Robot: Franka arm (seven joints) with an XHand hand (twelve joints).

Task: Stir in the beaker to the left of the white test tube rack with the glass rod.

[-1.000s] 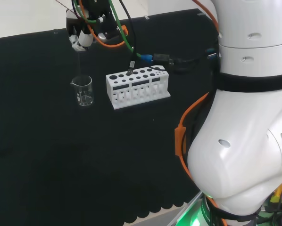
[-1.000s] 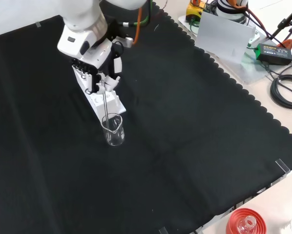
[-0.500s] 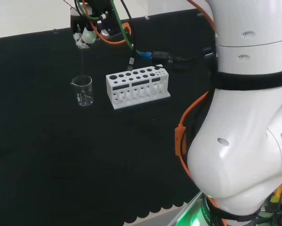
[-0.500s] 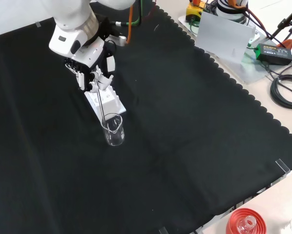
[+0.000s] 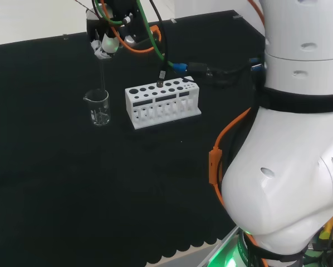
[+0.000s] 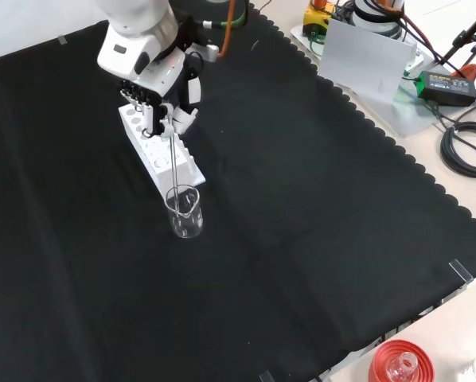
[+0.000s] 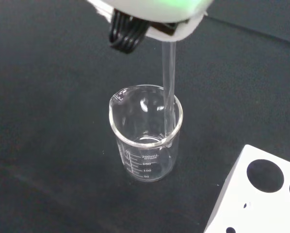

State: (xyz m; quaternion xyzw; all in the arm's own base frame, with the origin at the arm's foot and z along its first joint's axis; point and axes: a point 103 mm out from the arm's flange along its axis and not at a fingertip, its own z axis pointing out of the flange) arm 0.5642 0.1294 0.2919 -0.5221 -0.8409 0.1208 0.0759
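front view: hand (image 6: 160, 99) pinches glass rod (image 6: 173, 163), reaching down into beaker (image 6: 185, 213).

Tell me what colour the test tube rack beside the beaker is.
White, with dark round holes on top; the test tube rack shows best in the head view.

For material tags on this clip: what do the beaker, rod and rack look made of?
Beaker: clear glass by the look, with bright rim glints and printed marks; clear plastic is possible. Rod: clear and smooth, likely glass. Rack: opaque white with a matte look, probably plastic.
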